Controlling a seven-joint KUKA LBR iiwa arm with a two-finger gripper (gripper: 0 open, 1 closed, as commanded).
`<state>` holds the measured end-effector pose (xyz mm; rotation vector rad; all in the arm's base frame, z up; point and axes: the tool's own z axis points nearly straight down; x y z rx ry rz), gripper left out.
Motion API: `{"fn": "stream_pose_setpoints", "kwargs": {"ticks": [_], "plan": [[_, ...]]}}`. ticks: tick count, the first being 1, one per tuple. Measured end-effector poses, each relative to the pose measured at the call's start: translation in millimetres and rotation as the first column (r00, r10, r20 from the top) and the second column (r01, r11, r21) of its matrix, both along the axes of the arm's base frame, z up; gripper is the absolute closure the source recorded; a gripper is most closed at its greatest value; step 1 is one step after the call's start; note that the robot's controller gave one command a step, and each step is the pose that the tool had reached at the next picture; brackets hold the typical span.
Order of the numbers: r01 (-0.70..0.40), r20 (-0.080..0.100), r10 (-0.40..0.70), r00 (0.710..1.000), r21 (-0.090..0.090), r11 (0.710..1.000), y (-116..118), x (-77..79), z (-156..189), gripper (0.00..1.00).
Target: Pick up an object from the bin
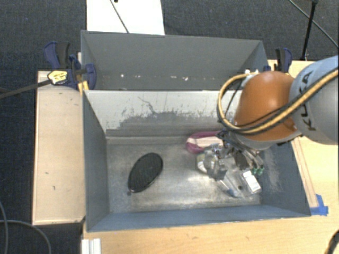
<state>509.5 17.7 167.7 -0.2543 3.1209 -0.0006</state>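
My gripper [214, 164] hangs low over the right half of the bin floor, below the orange cover. Just behind it, against the back wall, lies a purple and pink thing [201, 141], partly hidden by the arm. A clear and white packet-like thing [245, 183] with blue and green bits lies at the gripper's front right, touching or very near it. A black oval thing [144, 172] with a ribbed surface lies flat on the left of the floor, well apart from the gripper.
The arm and its orange cover with looped cables hide the bin's right back corner. Bare floor runs between the black oval thing and the gripper. The bin's sloped walls rise on all sides.
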Motion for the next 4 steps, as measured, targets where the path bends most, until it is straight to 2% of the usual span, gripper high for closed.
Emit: {"fn": "stream_pose_setpoints", "kwargs": {"ticks": [1, 2, 3, 4], "plan": [[0.106, -0.004, -0.106, 0.994, 0.0, 0.994, 13.4, 42.9, -47.9, 1.0], [0.102, -0.005, -0.102, 0.995, 0.001, 0.995, 13.7, 41.9, -46.7, 0.0], [0.234, 0.003, -0.234, 0.972, 0.006, 0.972, 11.7, 36.2, -92.4, 0.0], [0.23, -0.012, -0.23, 0.973, 0.002, 0.973, 11.7, 32.8, -93.6, 1.0]]}}
